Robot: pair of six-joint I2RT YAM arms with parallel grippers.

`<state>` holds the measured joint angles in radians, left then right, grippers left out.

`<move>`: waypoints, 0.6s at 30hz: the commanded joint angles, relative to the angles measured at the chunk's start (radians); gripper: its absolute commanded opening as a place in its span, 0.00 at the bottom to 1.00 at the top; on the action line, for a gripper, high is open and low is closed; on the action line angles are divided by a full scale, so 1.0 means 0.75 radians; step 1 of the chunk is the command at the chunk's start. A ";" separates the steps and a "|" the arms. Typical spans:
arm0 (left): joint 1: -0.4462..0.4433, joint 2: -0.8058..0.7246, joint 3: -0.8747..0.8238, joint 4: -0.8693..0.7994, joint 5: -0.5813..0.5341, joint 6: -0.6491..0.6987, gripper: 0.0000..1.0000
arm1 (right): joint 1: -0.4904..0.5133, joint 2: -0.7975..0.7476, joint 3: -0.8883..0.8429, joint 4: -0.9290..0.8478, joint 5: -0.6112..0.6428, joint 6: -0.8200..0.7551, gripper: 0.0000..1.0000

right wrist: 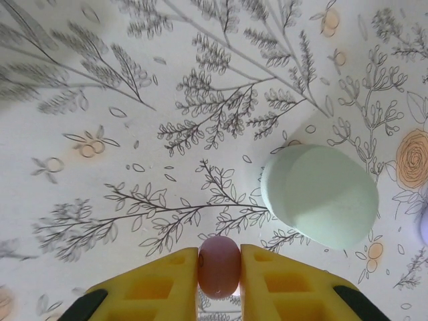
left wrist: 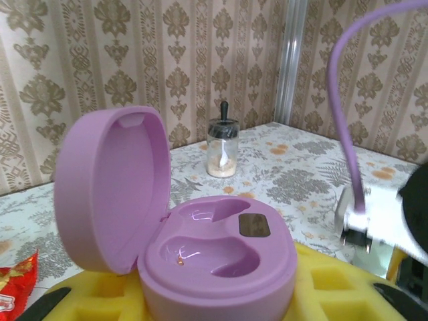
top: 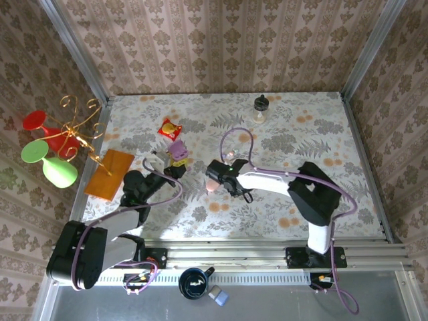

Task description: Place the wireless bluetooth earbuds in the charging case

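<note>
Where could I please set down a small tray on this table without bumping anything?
Bare: the far right, from the jar across to the right wall, and the middle of the near edge. Crowded: left of centre, around the packet, lilac case, orange mat and left gripper.

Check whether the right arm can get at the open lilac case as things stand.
Probably yes. The case, lid open and wells empty, is held in the left gripper. The right gripper, shut on a pink earbud, hangs close beside it with bare table between.
</note>
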<state>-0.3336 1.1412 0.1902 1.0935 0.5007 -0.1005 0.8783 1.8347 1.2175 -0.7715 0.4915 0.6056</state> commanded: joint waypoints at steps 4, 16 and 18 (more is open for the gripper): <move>-0.066 0.059 0.055 0.035 0.005 0.088 0.27 | -0.094 -0.260 -0.158 0.218 -0.272 0.006 0.23; -0.253 0.168 0.155 -0.028 0.021 0.211 0.27 | -0.374 -0.775 -0.560 0.743 -0.933 0.180 0.23; -0.279 0.201 0.169 -0.006 0.062 0.226 0.27 | -0.390 -0.847 -0.598 0.815 -1.006 0.176 0.23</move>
<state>-0.5243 1.2678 0.2821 1.0790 0.5053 0.0273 0.5968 1.2556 0.7998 -0.2958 -0.0994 0.7029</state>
